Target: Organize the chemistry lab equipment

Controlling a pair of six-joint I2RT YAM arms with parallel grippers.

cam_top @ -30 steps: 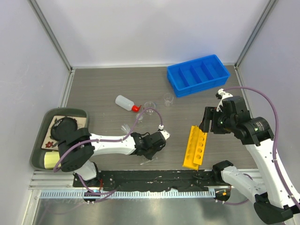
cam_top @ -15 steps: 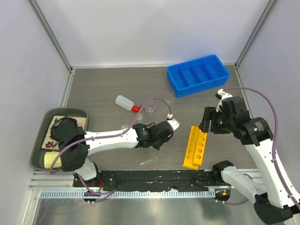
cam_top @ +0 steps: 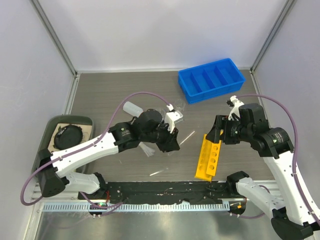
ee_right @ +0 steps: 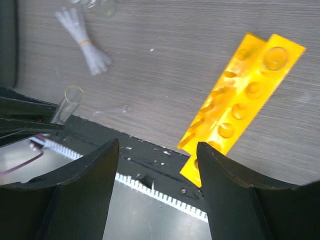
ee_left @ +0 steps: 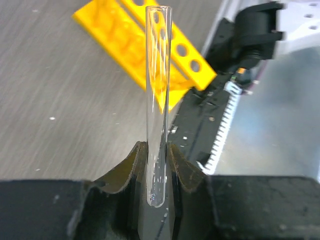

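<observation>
My left gripper point(cam_top: 173, 143) is shut on a clear glass tube point(cam_top: 187, 137), held above the table and pointing toward the yellow holed rack point(cam_top: 209, 156). In the left wrist view the tube point(ee_left: 157, 90) stands between the pads point(ee_left: 134, 162), with the rack point(ee_left: 145, 50) beyond it. My right gripper point(cam_top: 218, 134) is open and empty above the rack's far end; its wrist view shows the rack point(ee_right: 245, 95) lying flat. The blue compartmented bin point(cam_top: 211, 80) is at the back right. The white squeeze bottle point(cam_top: 131, 108) is partly hidden by my left arm.
A banded bundle of clear pipettes point(ee_right: 85, 47) lies on the table left of the rack. A single thin pipette point(cam_top: 158, 172) lies near the front edge. The dark green tray point(cam_top: 70, 119) sits at the left. Glass beakers point(ee_right: 102, 6) are mostly hidden behind my left arm.
My left arm has risen from the front of the table and swung back and right, carrying the tube toward the rack. The right arm has hardly moved.
</observation>
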